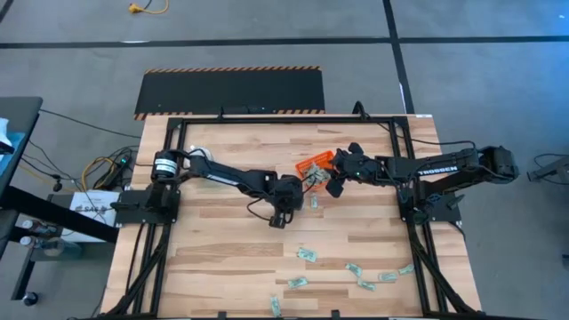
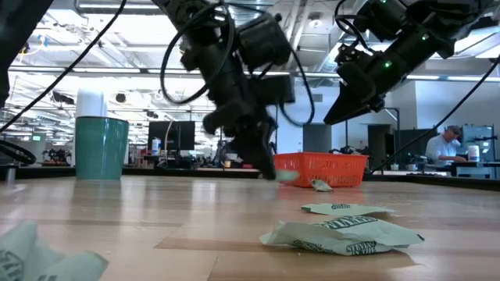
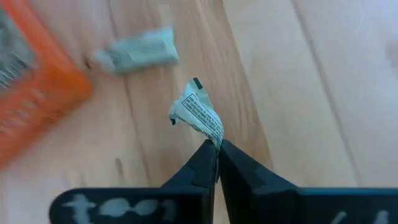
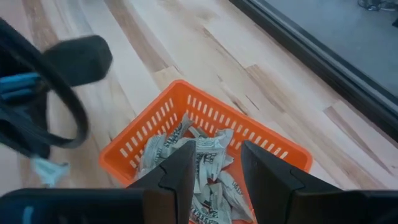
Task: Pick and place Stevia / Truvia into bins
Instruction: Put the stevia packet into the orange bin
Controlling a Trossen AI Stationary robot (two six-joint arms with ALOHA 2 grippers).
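Left claw [image 3: 217,144] pinched shut on one Stevia packet [image 3: 198,114] beside the orange bin [image 3: 34,109], presumably to carry it over; right claw [image 4: 216,157] empty, parted, above bin

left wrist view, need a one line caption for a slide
Left end effector shut on a crumpled sweetener packet above the wooden table, another packet lying beside the orange tray.

A pale wooden bench [image 1: 222,178] carries an orange tray [image 1: 313,164] with packets in it. One packet [image 1: 314,202] lies just beside the tray; more packets [image 1: 356,269] lie scattered well apart from it. A cup [image 2: 101,147] stands far from the tray.
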